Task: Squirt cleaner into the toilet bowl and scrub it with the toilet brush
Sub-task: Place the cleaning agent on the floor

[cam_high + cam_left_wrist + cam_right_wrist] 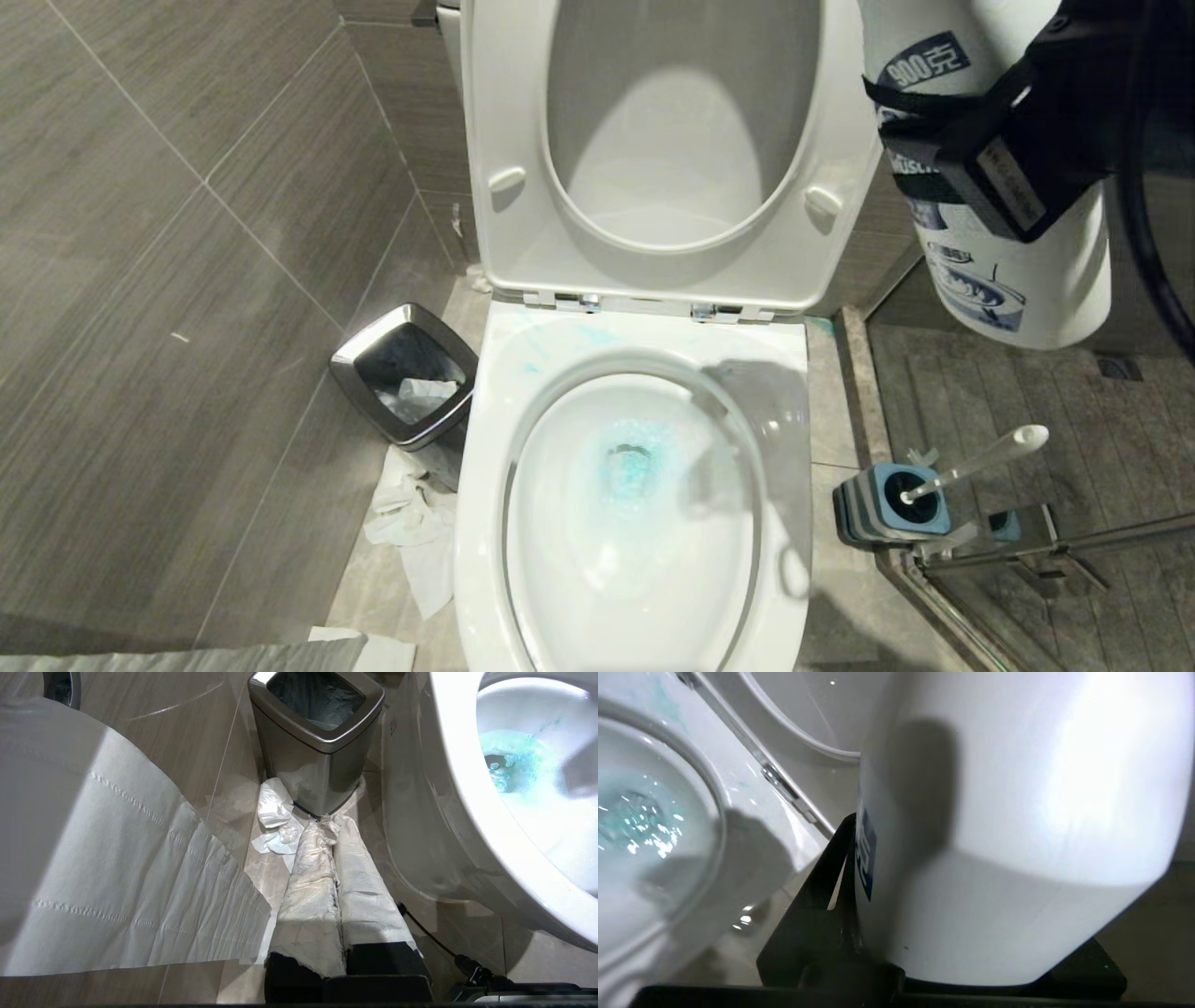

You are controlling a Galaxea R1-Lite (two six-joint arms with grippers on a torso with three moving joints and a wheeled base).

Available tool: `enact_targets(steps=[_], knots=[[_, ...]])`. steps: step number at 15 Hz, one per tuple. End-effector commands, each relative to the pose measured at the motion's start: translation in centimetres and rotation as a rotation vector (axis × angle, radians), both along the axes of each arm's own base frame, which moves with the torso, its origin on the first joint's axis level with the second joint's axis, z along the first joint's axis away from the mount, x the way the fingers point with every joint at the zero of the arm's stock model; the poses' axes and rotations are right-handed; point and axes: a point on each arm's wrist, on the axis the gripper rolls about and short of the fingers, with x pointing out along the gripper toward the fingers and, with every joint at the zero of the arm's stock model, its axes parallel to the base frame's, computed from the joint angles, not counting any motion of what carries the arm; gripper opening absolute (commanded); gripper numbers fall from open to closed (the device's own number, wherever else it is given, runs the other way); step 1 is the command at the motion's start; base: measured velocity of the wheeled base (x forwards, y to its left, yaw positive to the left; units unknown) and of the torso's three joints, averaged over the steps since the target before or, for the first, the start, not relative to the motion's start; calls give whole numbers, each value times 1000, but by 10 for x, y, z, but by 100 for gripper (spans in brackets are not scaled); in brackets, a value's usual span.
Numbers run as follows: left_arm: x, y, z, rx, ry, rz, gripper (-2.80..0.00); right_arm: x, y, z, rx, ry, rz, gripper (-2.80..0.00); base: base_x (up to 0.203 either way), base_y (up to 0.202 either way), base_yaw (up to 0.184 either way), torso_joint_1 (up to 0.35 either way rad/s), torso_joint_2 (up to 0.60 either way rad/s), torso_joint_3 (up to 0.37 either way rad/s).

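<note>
The white toilet bowl (485,523) stands with seat and lid up. Turquoise cleaner (627,467) tints the water at the drain, and thin smears mark the back rim. My right gripper (990,159), high at the right of the bowl, is shut on a white cleaner bottle (1018,271) with a blue label; in the right wrist view the bottle (1017,812) fills the space between the jaws. The toilet brush (980,459) leans in its blue-and-grey holder (882,509) on the floor right of the bowl. My left gripper (329,823) is shut, its fingers wrapped in white paper, low beside the bowl (467,826).
A steel-rimmed bin (406,383) stands left of the toilet, with crumpled tissue (411,523) on the floor beside it. A large paper sheet (117,882) hangs close to my left wrist. A glass door rail (1055,546) runs at the lower right.
</note>
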Motion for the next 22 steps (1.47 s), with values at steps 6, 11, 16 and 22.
enact_targets(steps=[6,11,16,22], knots=[[0,0,-2,1,5,1,-280,-1,-61,20,420,-24,-52,-280,0,0,0,0,0,0],[0,0,-2,1,5,1,-280,2,-96,18,611,25,-109,-280,0,0,0,0,0,0],[0,0,-2,1,5,1,-280,20,-120,3,677,56,-196,-280,0,0,0,0,0,0],[0,0,-2,1,5,1,-280,58,-142,-31,718,46,-248,-280,0,0,0,0,0,0]])
